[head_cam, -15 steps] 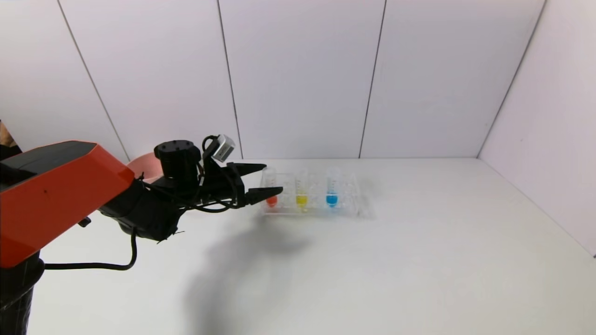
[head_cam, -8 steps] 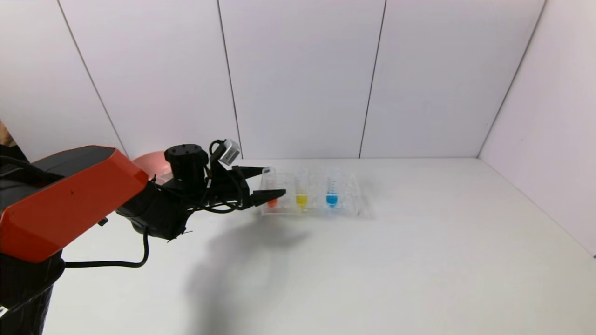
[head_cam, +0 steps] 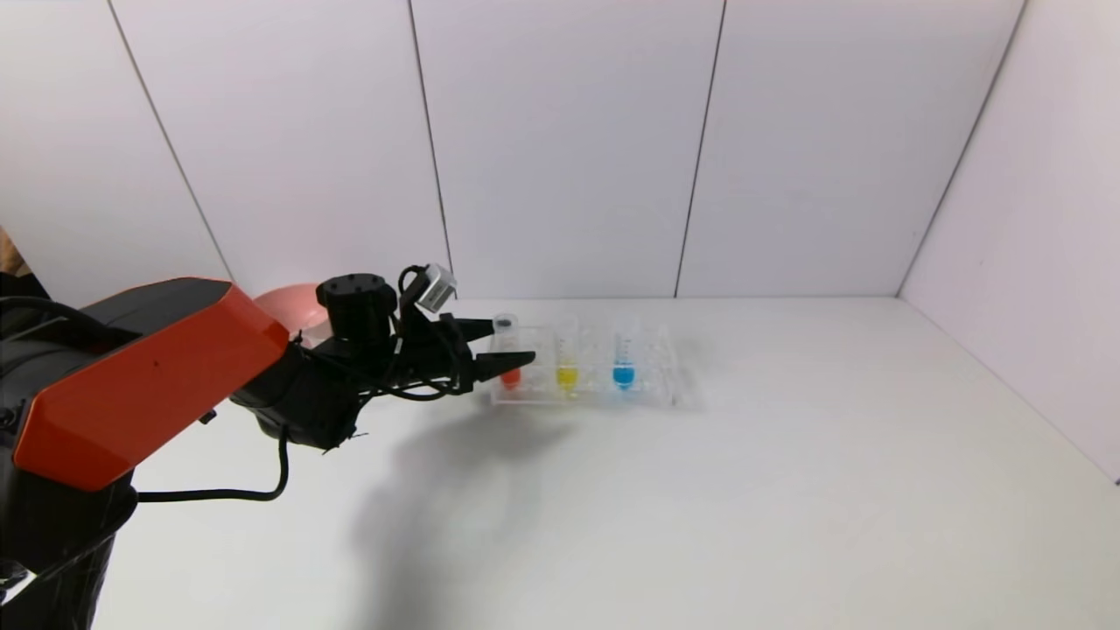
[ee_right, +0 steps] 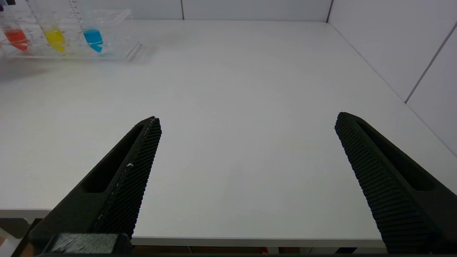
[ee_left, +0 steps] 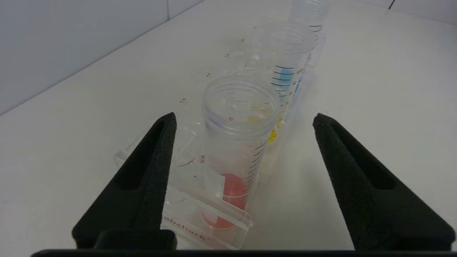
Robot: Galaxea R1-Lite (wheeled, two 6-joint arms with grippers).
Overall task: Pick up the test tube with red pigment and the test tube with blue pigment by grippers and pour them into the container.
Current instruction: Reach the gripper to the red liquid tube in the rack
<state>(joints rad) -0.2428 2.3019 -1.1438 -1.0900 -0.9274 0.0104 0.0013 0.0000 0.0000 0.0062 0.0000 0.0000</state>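
The test tube with red pigment (head_cam: pixel 510 376) stands at the left end of a clear rack (head_cam: pixel 604 395). The test tube with blue pigment (head_cam: pixel 623 374) stands at the right of the row. My left gripper (head_cam: pixel 513 341) is open, with one finger on each side of the red tube. In the left wrist view the red tube (ee_left: pixel 232 185) stands between the fingers of the left gripper (ee_left: pixel 245 117) with a gap on both sides, and the blue tube (ee_left: pixel 285 75) is behind it. My right gripper (ee_right: pixel 248 119) is open and empty above the table's front edge. The container is the pink bowl at the back left.
A tube with yellow liquid (head_cam: pixel 567 376) stands between the red and blue ones. The pink bowl (head_cam: pixel 284 308) sits at the back left, partly behind my left arm. White walls close the table at the back and the right. The right wrist view shows the rack (ee_right: pixel 121 32) far off.
My left gripper has moved forward to the rack, and its open fingers now stand on either side of the red tube. The tubes have not moved.
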